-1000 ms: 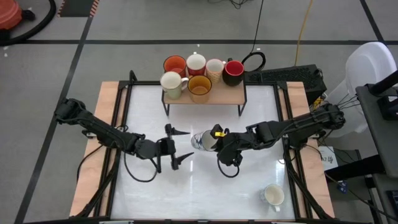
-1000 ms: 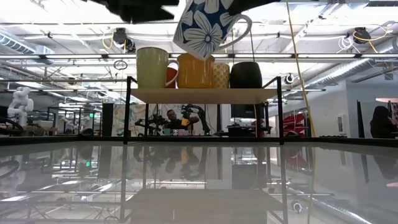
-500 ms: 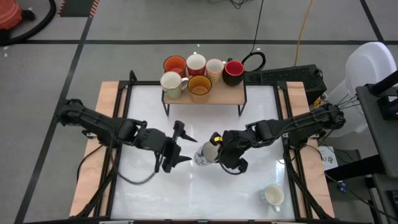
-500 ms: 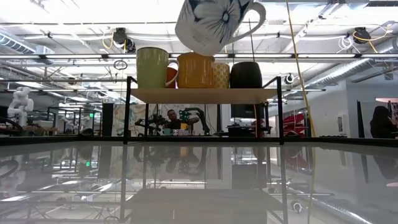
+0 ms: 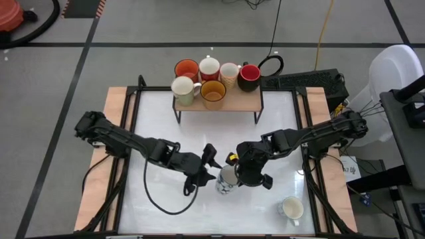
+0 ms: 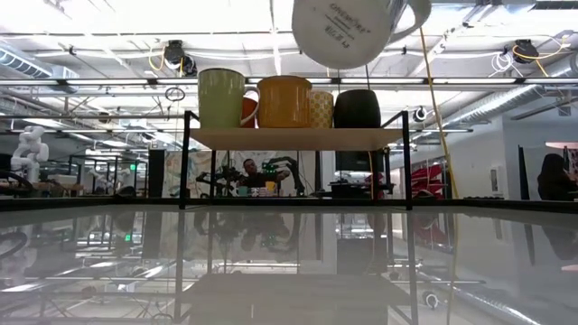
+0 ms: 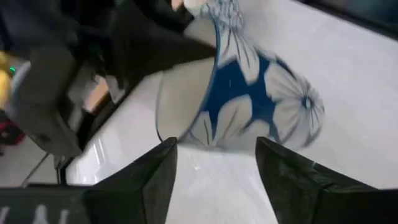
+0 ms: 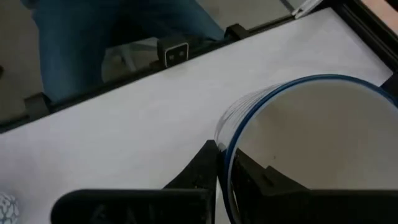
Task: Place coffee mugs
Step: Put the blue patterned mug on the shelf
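A white mug with a blue flower pattern hangs above the table's middle, and my right gripper is shut on it. The low view shows its base turned toward the near edge. My left gripper is open just left of the mug. Its two fingers stand apart in front of the mug's patterned wall, and a gap shows between them and the mug. Several other mugs stand upright on a small shelf at the far edge. My right gripper holds the mug by its blue-edged rim, one finger inside and the other outside. The fingers slant down from the table's right side. The mug is lifted clear and tilted, base toward the near edge.
A white mug with a blue-grey pattern stands on the table near the front right corner. The shelf rests on thin black legs, with open room beneath it. Black rails run along the table's left and right sides.
My left gripper has moved toward the table's right and near edges, up to the patterned mug. It has rolled, and its fingers have drawn closer together. My right gripper has turned at the wrist, swinging the mug's base toward the near edge.
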`<action>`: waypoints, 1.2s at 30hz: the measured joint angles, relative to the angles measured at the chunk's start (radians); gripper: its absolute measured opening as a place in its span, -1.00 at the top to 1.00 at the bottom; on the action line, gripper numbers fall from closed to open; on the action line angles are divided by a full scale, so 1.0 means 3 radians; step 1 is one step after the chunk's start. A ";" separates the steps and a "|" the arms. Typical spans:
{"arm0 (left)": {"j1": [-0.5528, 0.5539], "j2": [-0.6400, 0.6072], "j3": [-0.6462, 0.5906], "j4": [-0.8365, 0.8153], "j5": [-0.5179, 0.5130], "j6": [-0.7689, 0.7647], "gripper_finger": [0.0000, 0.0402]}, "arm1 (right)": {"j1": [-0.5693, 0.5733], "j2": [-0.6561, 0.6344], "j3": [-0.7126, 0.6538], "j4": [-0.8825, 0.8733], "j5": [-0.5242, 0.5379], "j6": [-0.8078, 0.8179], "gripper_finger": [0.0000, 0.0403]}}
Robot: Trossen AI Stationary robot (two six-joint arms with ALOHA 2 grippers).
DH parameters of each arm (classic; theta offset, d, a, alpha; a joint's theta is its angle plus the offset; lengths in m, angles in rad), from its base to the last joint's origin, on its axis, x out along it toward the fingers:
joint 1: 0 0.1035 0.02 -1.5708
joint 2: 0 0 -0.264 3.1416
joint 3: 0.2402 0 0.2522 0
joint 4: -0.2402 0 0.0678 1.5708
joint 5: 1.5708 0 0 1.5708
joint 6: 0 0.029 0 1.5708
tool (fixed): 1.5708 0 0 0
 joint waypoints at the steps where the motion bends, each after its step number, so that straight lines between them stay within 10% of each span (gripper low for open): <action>1: 0.0008 0.0003 0.0000 0.0046 0.0005 0.0010 -0.07 | -0.0001 -0.0002 -0.0026 0.0037 -0.0014 0.0038 0.94; 16: 0.0122 0.0007 0.0000 0.0148 0.0844 0.0232 0.16 | -0.0036 0.0000 -0.0469 0.0622 -0.0524 0.0083 0.94; 36: 0.0157 0.0009 -0.0032 0.0290 0.0825 -0.0027 0.20 | -0.0024 0.0000 -0.0756 0.0643 -0.0115 0.0431 0.93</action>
